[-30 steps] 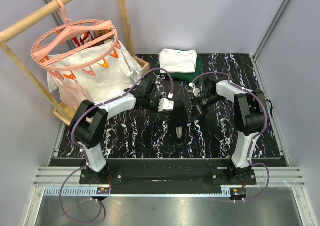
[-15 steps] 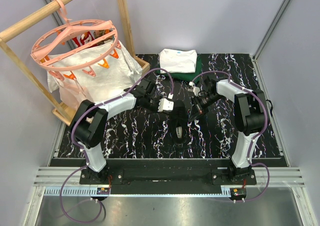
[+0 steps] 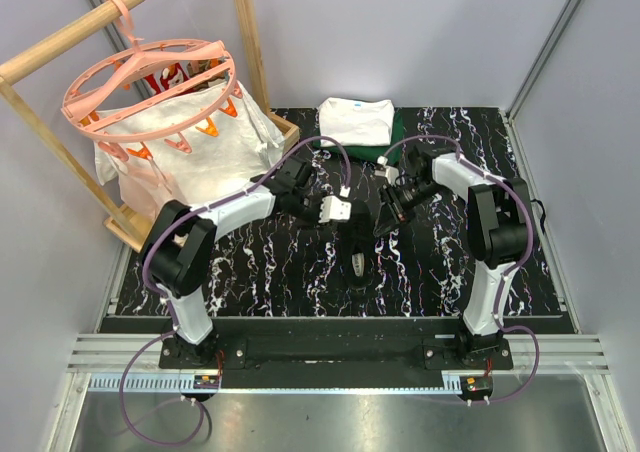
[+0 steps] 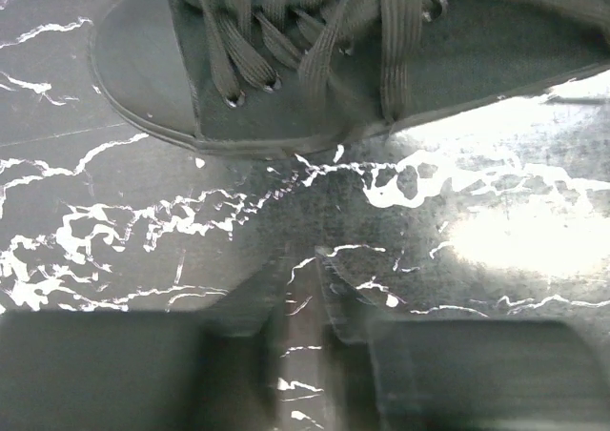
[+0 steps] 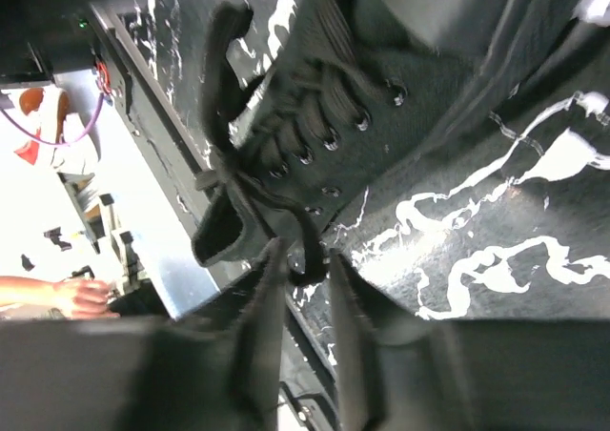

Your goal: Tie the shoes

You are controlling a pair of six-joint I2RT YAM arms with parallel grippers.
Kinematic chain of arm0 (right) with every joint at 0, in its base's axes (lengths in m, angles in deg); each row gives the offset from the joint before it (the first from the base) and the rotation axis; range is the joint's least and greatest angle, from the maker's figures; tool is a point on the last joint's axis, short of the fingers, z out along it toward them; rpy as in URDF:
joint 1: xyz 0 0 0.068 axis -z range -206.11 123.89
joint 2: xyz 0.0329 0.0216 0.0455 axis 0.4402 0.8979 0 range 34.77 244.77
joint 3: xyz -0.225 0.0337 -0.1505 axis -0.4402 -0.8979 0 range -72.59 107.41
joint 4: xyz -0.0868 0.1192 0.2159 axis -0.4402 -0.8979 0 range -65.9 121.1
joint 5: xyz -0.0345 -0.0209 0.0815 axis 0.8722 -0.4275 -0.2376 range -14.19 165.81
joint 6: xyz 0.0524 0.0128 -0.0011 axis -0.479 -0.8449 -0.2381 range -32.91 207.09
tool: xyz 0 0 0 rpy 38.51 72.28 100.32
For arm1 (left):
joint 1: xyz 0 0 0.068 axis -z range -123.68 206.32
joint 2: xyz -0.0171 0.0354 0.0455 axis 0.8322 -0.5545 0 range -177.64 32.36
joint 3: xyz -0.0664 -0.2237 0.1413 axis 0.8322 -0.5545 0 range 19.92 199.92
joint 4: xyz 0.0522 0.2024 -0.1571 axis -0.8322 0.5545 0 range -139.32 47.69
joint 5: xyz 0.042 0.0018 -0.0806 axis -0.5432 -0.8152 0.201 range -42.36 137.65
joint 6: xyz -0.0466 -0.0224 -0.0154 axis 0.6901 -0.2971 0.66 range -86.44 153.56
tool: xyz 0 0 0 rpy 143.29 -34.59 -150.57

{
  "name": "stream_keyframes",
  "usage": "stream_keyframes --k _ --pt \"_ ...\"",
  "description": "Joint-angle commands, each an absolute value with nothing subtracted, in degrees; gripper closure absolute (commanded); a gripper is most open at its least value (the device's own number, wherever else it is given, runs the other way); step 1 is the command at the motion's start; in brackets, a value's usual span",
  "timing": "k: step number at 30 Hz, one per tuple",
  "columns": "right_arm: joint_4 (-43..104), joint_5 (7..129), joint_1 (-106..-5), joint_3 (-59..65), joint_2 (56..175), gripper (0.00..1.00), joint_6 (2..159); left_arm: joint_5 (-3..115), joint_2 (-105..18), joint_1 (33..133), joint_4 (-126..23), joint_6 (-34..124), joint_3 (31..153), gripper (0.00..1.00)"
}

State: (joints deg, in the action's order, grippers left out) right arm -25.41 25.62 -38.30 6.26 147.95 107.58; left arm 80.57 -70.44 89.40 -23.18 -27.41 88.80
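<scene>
The small black sneaker (image 3: pixel 358 257) lies mid-table, its pale grey patch toward the near edge. My left gripper (image 3: pixel 352 217) hovers just above its far left side. In the left wrist view the shoe's toe and laces (image 4: pixel 315 69) fill the top, and the gripper (image 4: pixel 307 259) is shut and empty over bare table beside the shoe. My right gripper (image 3: pixel 383 226) is at the shoe's far right. In the right wrist view the shoe (image 5: pixel 324 126) lies beyond the gripper (image 5: pixel 305 259), whose fingers close round a loop of black lace (image 5: pixel 311 229).
Folded white and dark green clothes (image 3: pixel 357 120) lie at the table's far edge. A wooden rack (image 3: pixel 250 42) with a pink round hanger (image 3: pixel 150 82) and a white shirt (image 3: pixel 200 157) stands at the far left. A person's hand (image 5: pixel 76 295) shows beyond the table.
My right gripper has shifted slightly left and farther away beside the shoe, its wrist turning. The left gripper has barely moved.
</scene>
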Motion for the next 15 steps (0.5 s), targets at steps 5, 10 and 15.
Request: stream_keyframes --k 5,10,15 --pt "-25.7 22.7 -37.5 14.2 142.4 0.40 105.4 74.4 -61.3 92.9 -27.9 -12.4 93.4 0.27" --pt "-22.1 23.7 -35.8 16.4 136.5 0.26 101.9 71.6 -56.0 92.9 -25.9 -1.7 98.3 0.01" --pt "-16.4 28.6 -33.6 13.3 128.6 0.01 98.1 66.9 -54.0 92.9 -19.7 12.8 103.7 0.01"
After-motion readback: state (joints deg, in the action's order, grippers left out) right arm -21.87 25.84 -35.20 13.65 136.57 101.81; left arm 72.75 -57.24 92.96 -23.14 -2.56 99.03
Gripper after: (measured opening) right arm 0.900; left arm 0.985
